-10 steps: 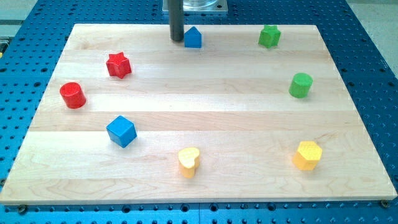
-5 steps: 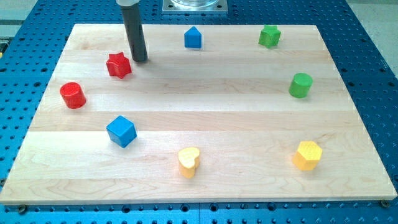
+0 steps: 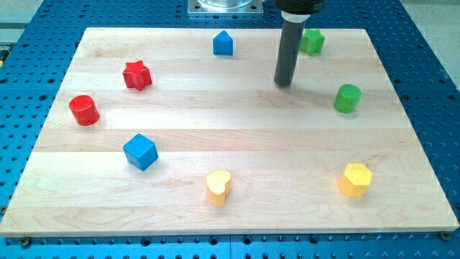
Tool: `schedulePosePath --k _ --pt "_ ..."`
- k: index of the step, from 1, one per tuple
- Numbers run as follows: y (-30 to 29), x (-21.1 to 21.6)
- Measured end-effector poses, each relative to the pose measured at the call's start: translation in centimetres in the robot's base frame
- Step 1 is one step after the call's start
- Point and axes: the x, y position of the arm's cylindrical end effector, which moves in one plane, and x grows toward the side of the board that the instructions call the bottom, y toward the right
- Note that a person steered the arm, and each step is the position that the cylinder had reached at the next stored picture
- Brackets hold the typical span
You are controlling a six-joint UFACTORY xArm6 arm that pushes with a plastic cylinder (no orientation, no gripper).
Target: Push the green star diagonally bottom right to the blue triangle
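Resting on smooth wood board (image 3: pixel 230 137), tip (image 3: pixel 284 84) sits just below-left of green star (image 3: pixel 312 42), apparently apart; no pincer.

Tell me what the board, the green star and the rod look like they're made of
The board: pale wood with a smooth finish, going by its grain and plank seams. The green star: uniform matte green, probably painted wood or plastic; the picture leaves that open. The rod ending in my tip, just below-left of the star: dark, dull, likely metal or plastic.
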Motion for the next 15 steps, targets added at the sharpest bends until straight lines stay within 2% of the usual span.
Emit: schedulePosePath --k 5,6,7,8,9,10,11,12,13,15 --pt "2.5 0.2" --pt "5.2 1.3" --pt "11.9 -3.5" --pt "13.1 -10.3" --pt "11.9 -13.9" --pt "8.0 -13.8" --pt "3.5 -9.6" --pt "4.4 -8.8" --pt "10.2 -10.4" --pt "7.7 -5.9"
